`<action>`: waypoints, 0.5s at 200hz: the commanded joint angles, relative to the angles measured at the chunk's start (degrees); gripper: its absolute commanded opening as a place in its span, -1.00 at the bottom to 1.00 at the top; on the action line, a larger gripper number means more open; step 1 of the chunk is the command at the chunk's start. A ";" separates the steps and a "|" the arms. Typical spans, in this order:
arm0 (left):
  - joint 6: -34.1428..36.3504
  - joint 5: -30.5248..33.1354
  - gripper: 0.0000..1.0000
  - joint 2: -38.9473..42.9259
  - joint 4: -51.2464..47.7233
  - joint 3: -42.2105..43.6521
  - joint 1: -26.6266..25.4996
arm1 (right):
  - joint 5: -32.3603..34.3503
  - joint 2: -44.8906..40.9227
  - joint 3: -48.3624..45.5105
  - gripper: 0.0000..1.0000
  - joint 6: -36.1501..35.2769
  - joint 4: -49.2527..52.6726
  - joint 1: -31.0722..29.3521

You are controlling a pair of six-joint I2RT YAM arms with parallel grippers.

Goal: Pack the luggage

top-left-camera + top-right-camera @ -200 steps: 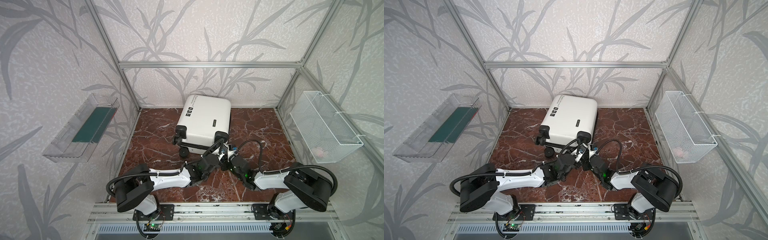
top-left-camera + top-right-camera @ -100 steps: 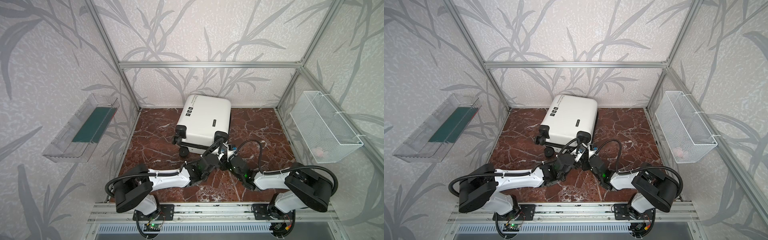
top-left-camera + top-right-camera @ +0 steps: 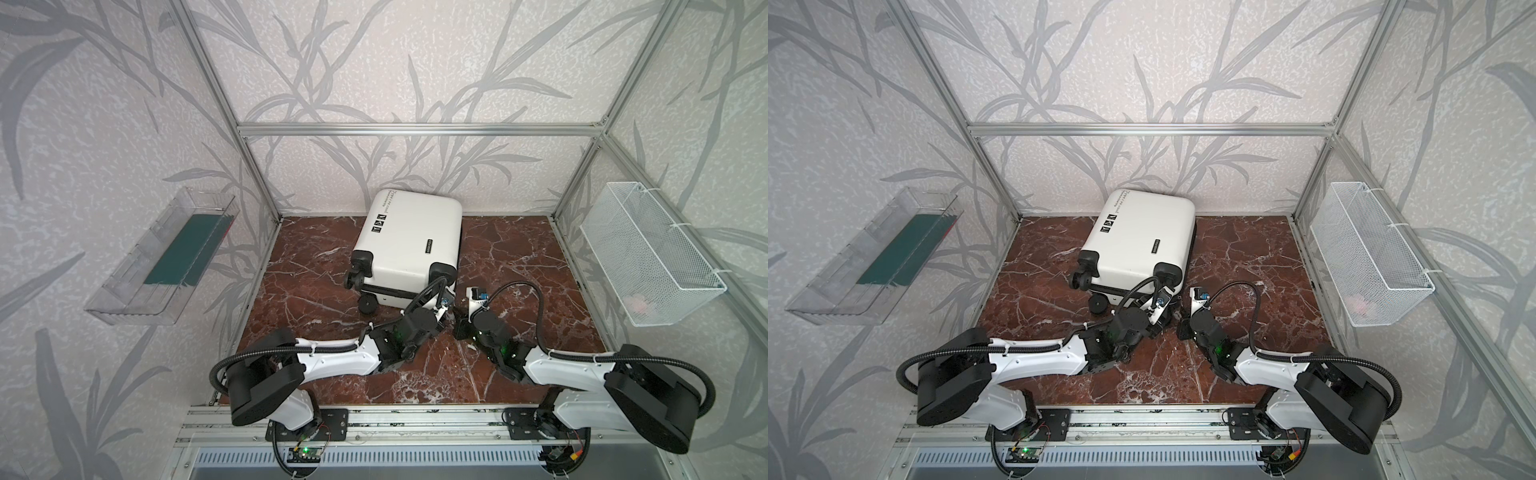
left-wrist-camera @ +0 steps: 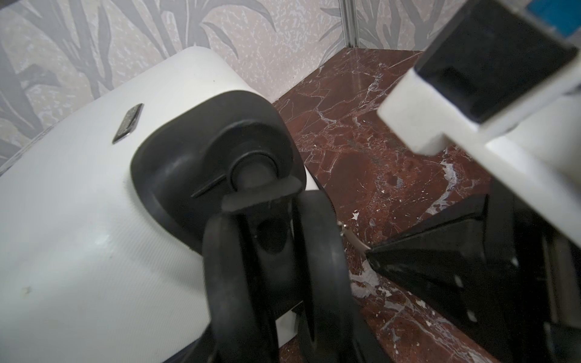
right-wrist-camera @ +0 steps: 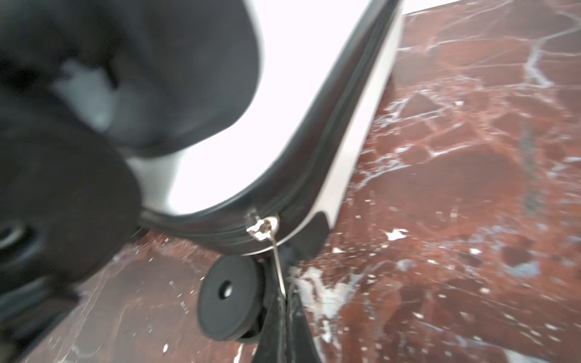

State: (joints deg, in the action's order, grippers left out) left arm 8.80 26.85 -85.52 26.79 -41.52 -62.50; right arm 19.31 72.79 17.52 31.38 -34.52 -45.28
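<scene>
Luggage (image 3: 409,237) lies flat and closed on the marble floor (image 3: 307,291). It sits about midway along the back edge, with its top end close to the back wall (image 3: 415,166) and its wheels turned toward the arms. The right gripper (image 5: 286,309) is pressed together on the thin metal zipper pull (image 5: 276,267). The pull hangs from the slider at the shell's rounded near corner, where the black zipper seam (image 5: 314,157) bends. A lower wheel (image 5: 228,303) sits just beside the pinched pull, low over the floor. The left gripper (image 3: 444,311) is up against the upper caster (image 4: 320,261) at that same corner, and the caster fills the left wrist view. Whether its jaws are spread or clamped cannot be told. The two wrists crowd each other there, very near one another. A clear tray (image 3: 137,266) holding something dark green hangs on the left wall. A white wire basket (image 3: 648,257) with a small pinkish thing inside hangs on the right wall. Both are well apart from the luggage. Bare floor lies open to the luggage's left and right, and aluminium frame posts (image 3: 258,174) stand at the floor's back corners.
</scene>
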 commanded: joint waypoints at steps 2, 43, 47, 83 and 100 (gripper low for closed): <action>0.78 -3.65 -1.00 3.81 4.85 0.03 0.01 | 6.71 -1.99 -1.77 -1.00 1.76 2.62 2.54; 0.81 -5.63 -1.00 4.30 4.85 0.48 0.01 | 4.30 -1.00 -0.07 -1.00 1.61 2.06 6.49; 0.71 -5.94 -1.00 4.52 4.90 0.60 0.01 | 3.85 -0.57 0.30 -1.00 1.58 1.84 7.02; -0.79 -8.49 -1.00 5.96 3.92 1.43 -0.02 | 0.65 3.61 5.00 -1.00 0.53 0.82 10.51; -2.12 -9.56 -1.00 7.03 3.19 1.92 -0.11 | -0.66 6.63 7.13 -1.00 0.70 -0.20 12.18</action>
State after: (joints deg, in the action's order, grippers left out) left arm 7.88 24.01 -82.96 26.17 -39.59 -61.98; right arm 14.92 76.38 21.52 31.59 -34.28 -36.42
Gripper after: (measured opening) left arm 0.414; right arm 0.047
